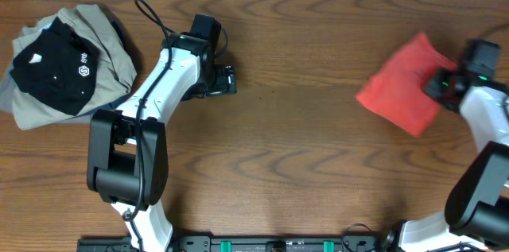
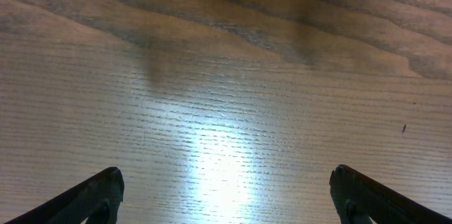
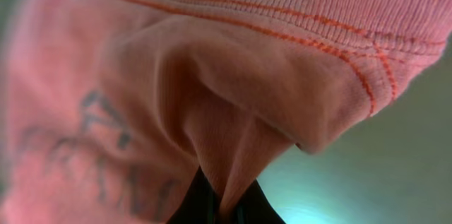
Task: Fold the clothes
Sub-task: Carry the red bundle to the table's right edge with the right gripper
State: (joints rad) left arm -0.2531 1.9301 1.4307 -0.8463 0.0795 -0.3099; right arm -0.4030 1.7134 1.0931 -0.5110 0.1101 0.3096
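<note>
At the right end of the table (image 1: 302,149), the right gripper (image 1: 447,85) is closed on a fold of the coral-red T-shirt (image 1: 402,85). The right wrist view shows the cloth pinched tight between the two dark fingertips, close to a stitched hem, with grey lettering faint on the fabric. From above the shirt is a flat, folded rectangle, and I cannot tell how much of it rests on the table. At the left end of the table the black piece (image 1: 56,69) with a white logo lies on top of the khaki-grey piece (image 1: 111,57). Near the middle of the table, a little toward the left end, the left gripper (image 1: 227,81) hovers with its fingers wide apart and nothing between them; its wrist view shows only bare wood.

I judge that the step in hand is to bring the folded shirt toward the right edge of the table and lay it down there. To do this well, the move should be slow, so that the cloth keeps its folds. With a single pinch it may land crumpled.
</note>
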